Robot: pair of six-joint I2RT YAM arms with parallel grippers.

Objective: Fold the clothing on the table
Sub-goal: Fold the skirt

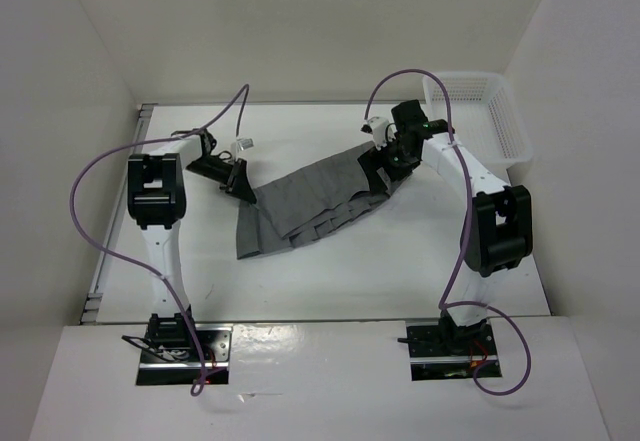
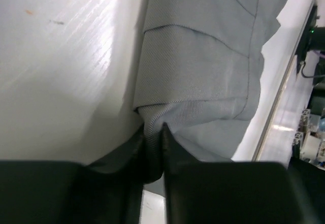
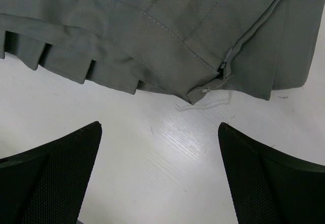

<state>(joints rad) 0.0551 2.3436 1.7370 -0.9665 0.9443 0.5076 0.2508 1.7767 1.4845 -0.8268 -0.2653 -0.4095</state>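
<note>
Slantwise across the middle of the white table point(image 1: 400, 271), the mid-grey pleated skirt point(image 1: 310, 201) is laid, partly doubled, with its pleats fanned toward the near left. One corner of the cloth is pinched between the closed jaws of the left gripper point(image 2: 154, 130). The jaws of the right gripper point(image 3: 160, 127) are held wide apart over bare tabletop, just beside the waistband point(image 3: 167, 36) and not touching it. For a clean fold, a matching hold is best taken at the right end before anything is lifted, so that both ends are carried over together and the pleats are kept flat; all layers should be caught, not one alone. The fabric is seen to be soft and finely twilled, with a stitched waistband, a short zip opening and a loose thread. A white mesh basket point(image 1: 480, 111) is seen at the far right.
</note>
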